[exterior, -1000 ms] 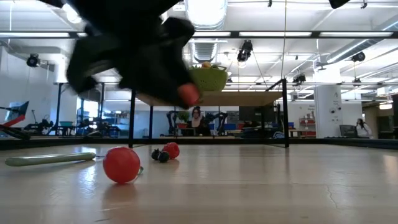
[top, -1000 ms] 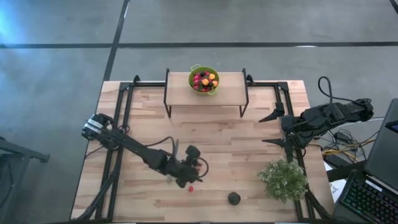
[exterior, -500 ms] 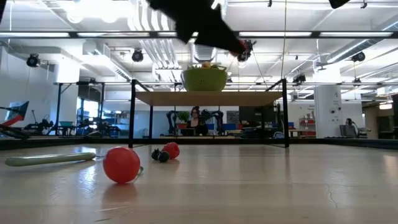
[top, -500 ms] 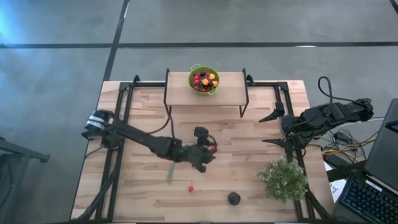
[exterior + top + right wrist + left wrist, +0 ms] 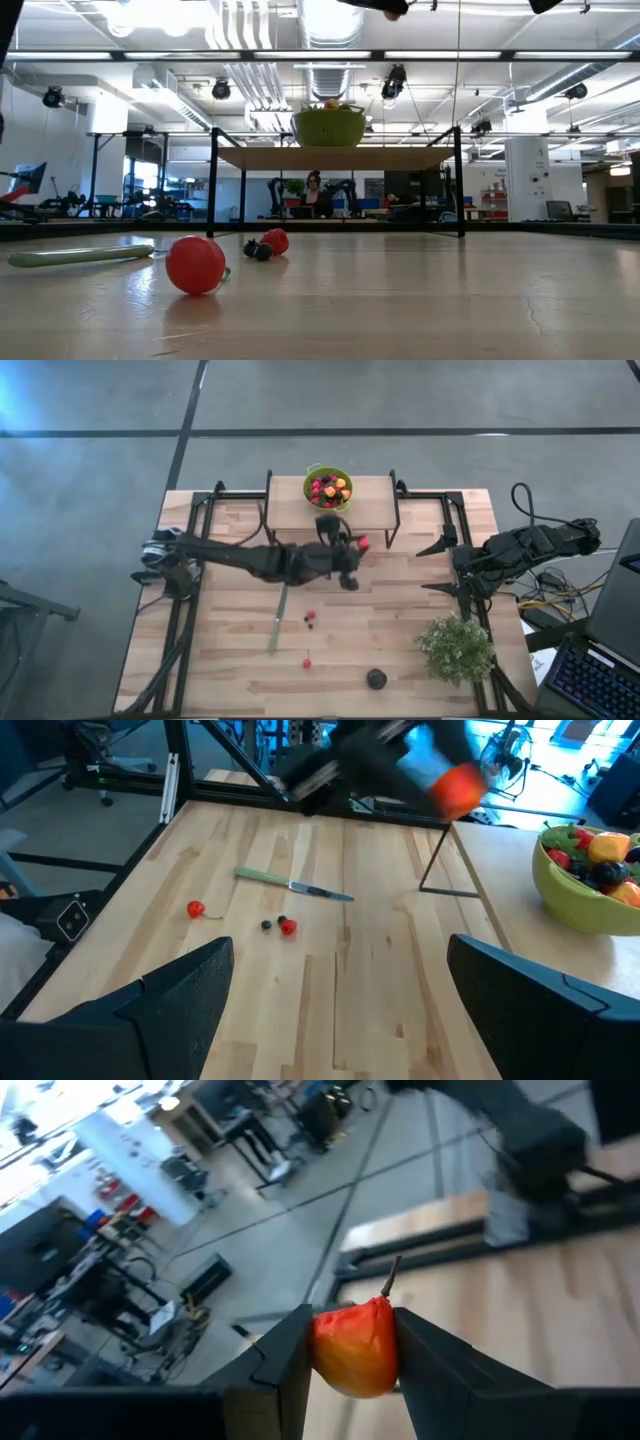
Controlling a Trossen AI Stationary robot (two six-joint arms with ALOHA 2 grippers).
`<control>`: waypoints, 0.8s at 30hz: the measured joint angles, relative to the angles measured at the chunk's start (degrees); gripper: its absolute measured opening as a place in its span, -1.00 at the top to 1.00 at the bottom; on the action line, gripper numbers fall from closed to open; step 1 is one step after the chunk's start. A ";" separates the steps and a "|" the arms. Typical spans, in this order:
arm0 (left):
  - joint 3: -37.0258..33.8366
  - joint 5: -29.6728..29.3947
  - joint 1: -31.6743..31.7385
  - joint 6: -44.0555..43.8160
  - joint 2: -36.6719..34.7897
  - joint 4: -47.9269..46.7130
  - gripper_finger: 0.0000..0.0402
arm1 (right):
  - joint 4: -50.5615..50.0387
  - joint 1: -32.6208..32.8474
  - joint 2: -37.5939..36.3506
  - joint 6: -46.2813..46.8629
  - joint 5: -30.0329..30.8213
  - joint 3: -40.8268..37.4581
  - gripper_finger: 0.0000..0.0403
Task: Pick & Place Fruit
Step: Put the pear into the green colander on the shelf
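- While lifted high over the table (image 5: 420, 575), left end effector (image 5: 358, 546) pinching a red-orange fruit (image 5: 354, 1346) (stem up), just short of the green bowl (image 5: 328, 488) on the shelf (image 5: 375, 500).
- Carried high, presumably to clear the shelf edge.
- Right end effector (image 5: 330, 990) spread wide, empty, parked at the table's right edge.

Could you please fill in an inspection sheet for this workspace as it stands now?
Surface: wooden table, raised shelf at its far edge.
Job's things: green bowl of fruit on shelf; red fruit gripped; red berry, berry cluster, dark round fruit on table.
Clutter: knife, plant.
Grippers: left gripper holds red fruit near shelf; right gripper open, parked at table's right side.
Cables: bundle off right edge.
Surroundings: lab hall, seated person.
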 joint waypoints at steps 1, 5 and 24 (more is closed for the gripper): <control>0.93 0.02 0.74 0.01 0.00 -0.03 0.34 | 0.00 0.00 0.00 0.00 -0.01 0.01 -0.80; 4.43 0.00 4.01 0.02 0.00 -1.98 0.34 | 0.00 0.00 0.00 0.00 -0.01 0.00 -0.80; 12.82 2.37 20.52 -13.92 0.00 -26.25 0.34 | -0.01 0.00 0.00 0.00 0.00 0.00 -0.80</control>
